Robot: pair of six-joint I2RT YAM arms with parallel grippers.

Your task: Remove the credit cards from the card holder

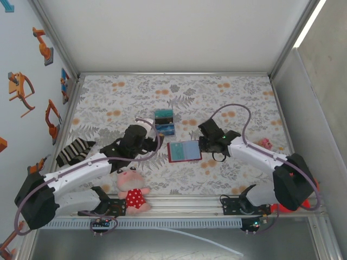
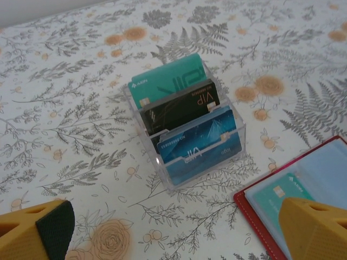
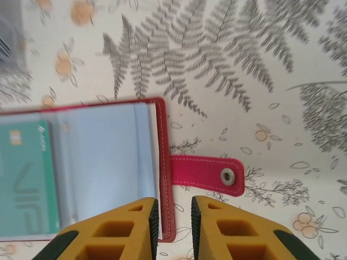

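- The card holder [image 1: 184, 151] lay open, pockets up, on the floral desk [image 1: 227, 97], roughly midway between my two arms.
- One teal credit card [image 3: 24, 179] still sat in a pale pocket of the card holder, so the job was not finished. Whether the other pockets hid more cards I could not tell.
- Just beyond the card holder, on its left-arm side, stood a clear card stand [image 1: 164, 123]. It held three cards upright: a teal one [image 2: 168, 81] at the back, a black one [image 2: 179, 108] in the middle and a blue one [image 2: 200, 146] in front. I judged these to be cards already taken out.
- The left jaws were wide apart and held nothing, hovering near the stand with the card holder's corner beside them.
- The right jaws were nearly together at the card holder's outer edge, next to its closing tab [image 3: 206, 173]. Whether they had actually clamped that edge I could not tell.
- What was left, as I read it: pin the card holder down and draw out the teal card.
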